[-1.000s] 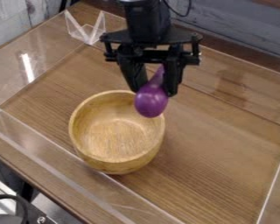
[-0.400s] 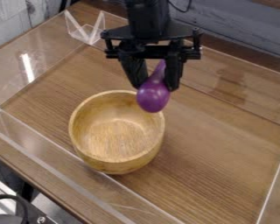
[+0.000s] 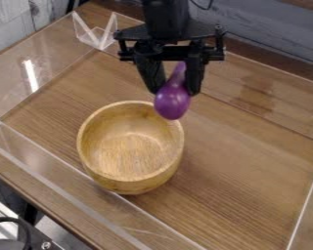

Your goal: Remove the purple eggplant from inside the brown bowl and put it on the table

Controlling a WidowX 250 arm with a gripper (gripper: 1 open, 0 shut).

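Note:
The purple eggplant (image 3: 172,100) hangs bulbous end down in the air, just above and behind the far right rim of the brown bowl (image 3: 130,145). My black gripper (image 3: 174,82) points down from above and is shut on the eggplant's upper, narrow end. The wooden bowl sits upright on the table (image 3: 238,186) with nothing visible inside it. The eggplant's stem tip is visible between the fingers.
Clear acrylic walls (image 3: 67,200) run along the table's edges, near the front left and at the right. A clear plastic piece (image 3: 94,29) stands at the back left corner. Bare wood-grain tabletop lies to the right of the bowl.
The gripper and the eggplant have drifted very slightly to the right and away from the bowl; the grip is unchanged.

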